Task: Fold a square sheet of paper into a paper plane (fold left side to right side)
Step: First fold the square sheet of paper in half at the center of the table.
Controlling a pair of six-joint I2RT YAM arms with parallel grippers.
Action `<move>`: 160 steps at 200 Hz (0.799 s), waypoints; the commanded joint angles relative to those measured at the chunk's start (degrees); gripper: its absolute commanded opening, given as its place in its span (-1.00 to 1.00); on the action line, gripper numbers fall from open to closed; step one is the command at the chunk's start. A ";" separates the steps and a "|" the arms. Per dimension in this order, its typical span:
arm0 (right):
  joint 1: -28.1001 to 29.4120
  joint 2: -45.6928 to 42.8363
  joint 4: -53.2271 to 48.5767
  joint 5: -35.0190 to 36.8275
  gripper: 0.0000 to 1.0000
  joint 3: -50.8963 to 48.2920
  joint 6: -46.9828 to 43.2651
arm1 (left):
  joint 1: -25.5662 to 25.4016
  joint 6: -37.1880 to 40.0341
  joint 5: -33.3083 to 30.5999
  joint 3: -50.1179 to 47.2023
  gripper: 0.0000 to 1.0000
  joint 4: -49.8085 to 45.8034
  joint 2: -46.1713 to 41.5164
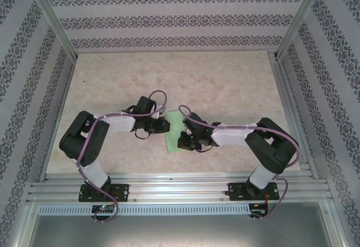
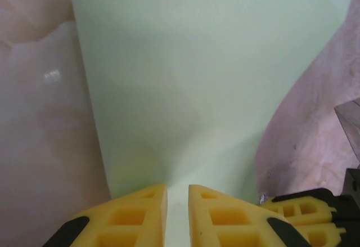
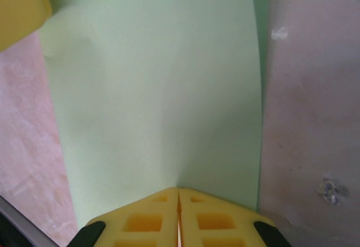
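obs: the square sheet of paper (image 1: pixel 173 140) lies mid-tabletop (image 1: pixel 225 84), between the two arms, with both wrists down at it. the left hand (image 2: pixel 178 188) is narrow, with a thin slit between its yellow fingers (image 2: pixel 140 210) and the sheet's face lying under that slit; i cannot tell whether it bites. the right hand (image 3: pixel 179 191) is closed, fingers (image 3: pixel 216 219) together, pressing down on the sheet inside its edges, and the paper lies flat there. handling, as judged: very light, thin and limp. it will sag and curl under its own weight, slide easily on the smooth marbled tabletop, and keep any accidental crease or tear at a pinch point. take hold only at the edge or a corner, with a shallow bite. to bring the left side over to the right, you'll want the right edge held flat as an anchor while you carry the left edge across low, so the sheet doesn't balloon or skew. count: one sheet, mint green and plain, not yet dart-shaped; two hands; one tabletop.
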 commanded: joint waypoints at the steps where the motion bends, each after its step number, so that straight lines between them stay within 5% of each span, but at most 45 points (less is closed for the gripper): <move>1: 1.67 4.32 -9.28 3.30 -0.82 -2.88 -1.26 | -0.39 2.94 -3.65 3.34 -0.67 -1.11 1.63; 160: 1.80 4.93 -11.03 3.57 -0.82 -2.71 -2.08 | 3.32 7.88 -6.86 11.59 -0.65 -5.53 8.46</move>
